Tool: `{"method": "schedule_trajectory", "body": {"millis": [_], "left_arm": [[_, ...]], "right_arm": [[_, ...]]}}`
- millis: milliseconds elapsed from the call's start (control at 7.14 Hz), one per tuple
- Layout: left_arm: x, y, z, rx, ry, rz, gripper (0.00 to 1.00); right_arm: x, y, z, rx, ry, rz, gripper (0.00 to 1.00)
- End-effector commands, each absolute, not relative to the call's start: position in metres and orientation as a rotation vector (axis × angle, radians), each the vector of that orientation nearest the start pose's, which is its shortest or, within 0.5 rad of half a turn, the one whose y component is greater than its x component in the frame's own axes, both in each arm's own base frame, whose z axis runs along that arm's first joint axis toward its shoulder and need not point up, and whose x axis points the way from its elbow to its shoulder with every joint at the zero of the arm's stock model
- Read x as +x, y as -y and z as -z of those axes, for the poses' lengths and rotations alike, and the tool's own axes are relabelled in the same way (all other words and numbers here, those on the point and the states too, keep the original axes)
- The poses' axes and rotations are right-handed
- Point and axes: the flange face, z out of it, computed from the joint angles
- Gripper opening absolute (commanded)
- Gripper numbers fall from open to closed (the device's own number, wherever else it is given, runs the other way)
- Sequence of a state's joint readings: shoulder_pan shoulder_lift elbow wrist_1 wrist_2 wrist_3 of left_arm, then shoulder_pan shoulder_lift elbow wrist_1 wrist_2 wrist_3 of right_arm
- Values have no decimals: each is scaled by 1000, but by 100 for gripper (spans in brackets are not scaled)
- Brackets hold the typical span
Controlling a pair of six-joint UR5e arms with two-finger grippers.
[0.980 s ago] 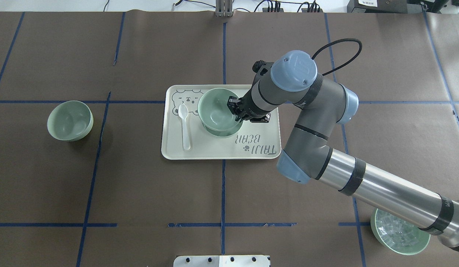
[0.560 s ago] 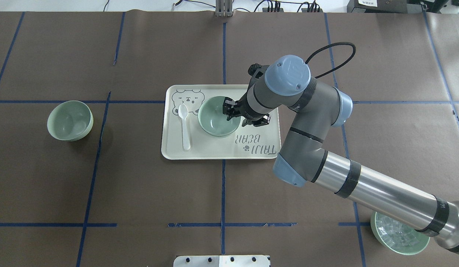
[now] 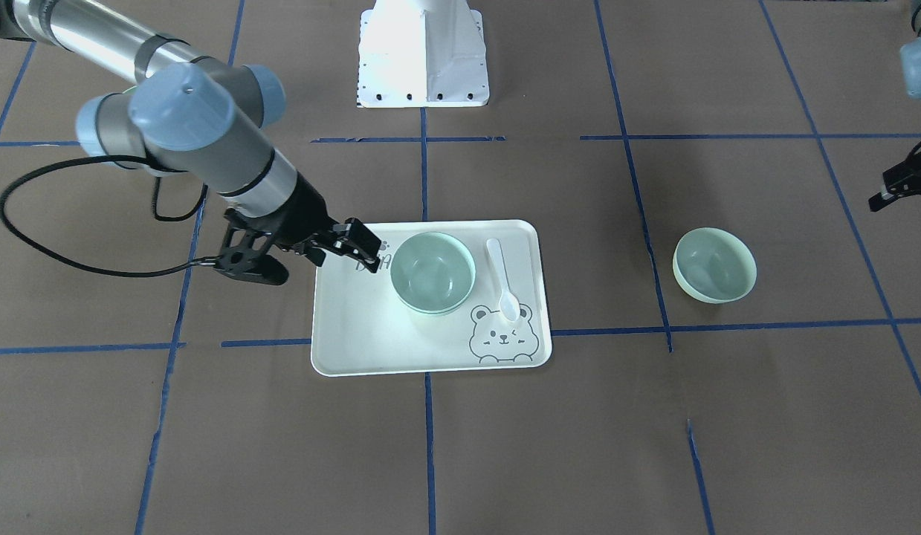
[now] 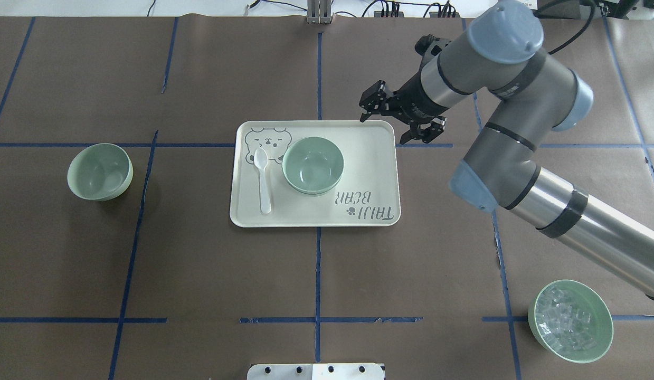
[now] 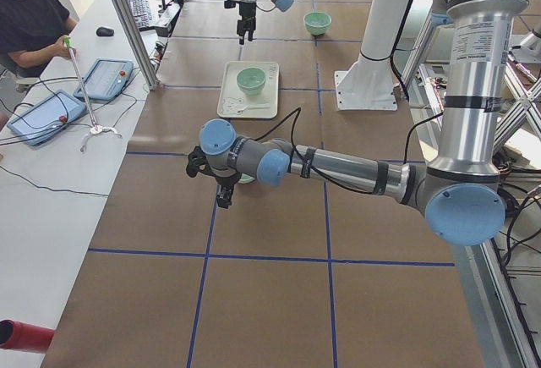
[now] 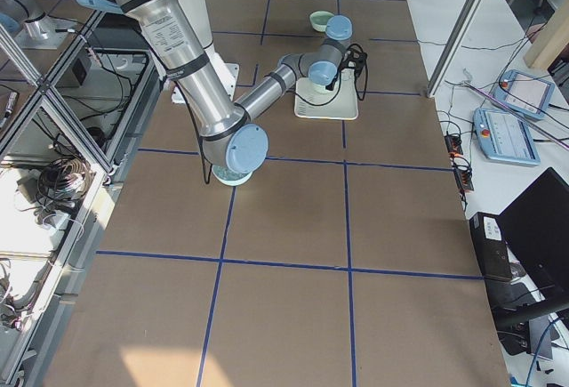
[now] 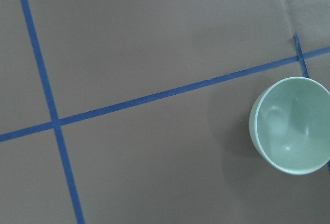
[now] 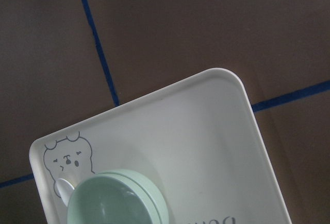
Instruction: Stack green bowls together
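Two pale green bowls sit nested (image 4: 312, 164) on the bear-print tray (image 4: 369, 158); they also show in the front view (image 3: 432, 272) and the right wrist view (image 8: 118, 198). A third green bowl (image 4: 100, 171) stands alone on the table at the left, also seen in the front view (image 3: 713, 264) and the left wrist view (image 7: 291, 125). My right gripper (image 4: 368, 105) is open and empty, raised by the tray's far right corner (image 3: 363, 249). My left gripper (image 3: 902, 186) is cut off at the front view's edge, near the lone bowl; it is open and empty.
A white spoon (image 4: 262, 179) lies on the tray left of the stack. A green bowl of clear cubes (image 4: 570, 321) stands at the near right, under the right arm. Blue tape lines cross the brown table cover.
The right gripper lowered its green bowl into the one on the tray, let go, then rose and drew back to the tray's far right corner.
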State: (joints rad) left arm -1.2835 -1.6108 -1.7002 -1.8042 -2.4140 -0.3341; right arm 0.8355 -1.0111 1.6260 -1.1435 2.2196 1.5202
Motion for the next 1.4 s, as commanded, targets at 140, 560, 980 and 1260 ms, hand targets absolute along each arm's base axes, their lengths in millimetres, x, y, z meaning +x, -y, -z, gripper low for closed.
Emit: {"method": "schedule_trajectory", "body": {"millis": [140,560,980,1260], "left_arm": [[209,524,-530,62,-853,-17,100],[247,528,-550,41,-857,-66,93],[252,530,-556,34,-852,-75,0],[252,528,-555,23,-859,-66,0]], "right_arm": [[-324,546,-322,-61,1115,-308,100],[-324,546,-326,-57,1108,-306,100],[-325,547,-328,-58,1104,-309,100],[-324,546,-333,-68,1099,-311,100]]}}
